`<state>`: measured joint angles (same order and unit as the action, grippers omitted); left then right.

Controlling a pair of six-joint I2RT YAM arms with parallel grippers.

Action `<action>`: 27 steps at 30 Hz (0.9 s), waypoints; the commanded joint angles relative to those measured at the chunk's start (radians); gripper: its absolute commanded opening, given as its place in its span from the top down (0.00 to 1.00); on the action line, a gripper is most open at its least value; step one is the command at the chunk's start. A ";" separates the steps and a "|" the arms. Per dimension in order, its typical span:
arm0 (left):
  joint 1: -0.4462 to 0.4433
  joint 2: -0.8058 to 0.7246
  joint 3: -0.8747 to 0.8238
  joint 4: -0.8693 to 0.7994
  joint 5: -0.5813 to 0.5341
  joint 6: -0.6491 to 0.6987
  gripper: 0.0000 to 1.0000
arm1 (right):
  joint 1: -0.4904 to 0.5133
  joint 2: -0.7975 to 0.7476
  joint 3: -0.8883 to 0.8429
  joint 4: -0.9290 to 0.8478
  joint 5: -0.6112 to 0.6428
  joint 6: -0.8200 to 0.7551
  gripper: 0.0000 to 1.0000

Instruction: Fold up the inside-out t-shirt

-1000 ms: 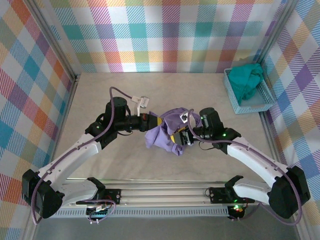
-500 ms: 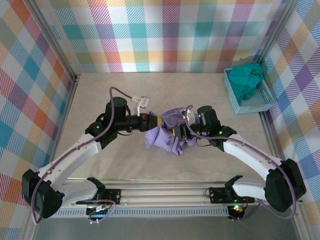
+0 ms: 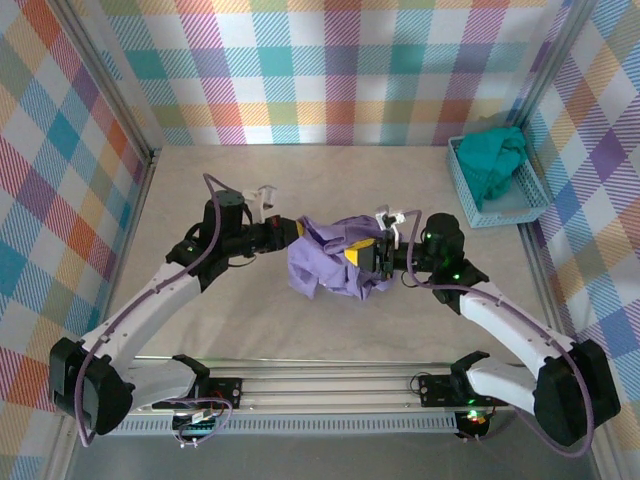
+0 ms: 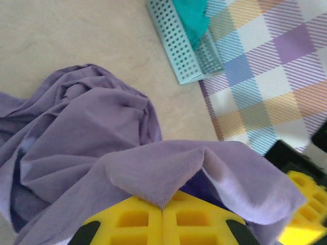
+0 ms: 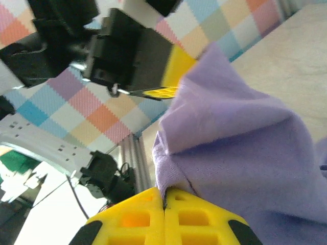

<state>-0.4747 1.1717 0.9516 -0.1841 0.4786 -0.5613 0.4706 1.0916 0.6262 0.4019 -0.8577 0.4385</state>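
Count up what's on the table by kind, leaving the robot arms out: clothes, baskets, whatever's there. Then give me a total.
Garments: 2, the lavender t-shirt and the teal garment
Baskets: 1, the light blue basket that holds the teal garment
Total: 3

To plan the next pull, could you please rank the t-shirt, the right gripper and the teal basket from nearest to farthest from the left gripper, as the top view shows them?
1. t-shirt: gripped by the left gripper, mid-table.
2. right gripper: across the bunched shirt, on its right side.
3. teal basket: far right, against the wall.
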 commanded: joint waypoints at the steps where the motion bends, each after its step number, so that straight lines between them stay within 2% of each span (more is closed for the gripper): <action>1: 0.006 0.011 -0.002 -0.050 -0.042 0.014 0.91 | -0.006 0.017 -0.011 0.176 -0.111 0.039 1.00; 6: 0.003 0.016 0.015 -0.163 -0.075 0.112 0.71 | -0.007 0.043 0.002 0.173 -0.051 0.045 1.00; 8: -0.002 -0.019 -0.001 -0.172 -0.109 0.143 0.62 | -0.008 0.049 0.011 0.157 -0.028 0.044 1.00; 11: -0.026 -0.107 -0.036 -0.140 -0.155 0.174 0.56 | -0.008 0.054 0.028 0.109 0.003 0.033 1.00; 14: -0.066 -0.172 -0.062 -0.103 -0.124 0.205 0.54 | -0.007 0.056 0.034 0.089 0.026 0.034 1.00; 19: -0.142 -0.127 -0.043 -0.003 0.097 0.207 0.59 | -0.007 0.065 0.038 0.084 0.034 0.038 1.00; 21: -0.171 -0.087 -0.021 0.003 0.103 0.209 0.58 | -0.007 0.064 0.035 0.083 0.033 0.039 1.00; 27: -0.176 -0.006 0.017 0.065 0.120 0.187 0.57 | -0.007 0.053 0.029 0.066 0.033 0.028 1.00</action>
<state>-0.6472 1.1553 0.9180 -0.1905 0.5560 -0.3771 0.4698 1.1511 0.6304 0.4694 -0.8211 0.4721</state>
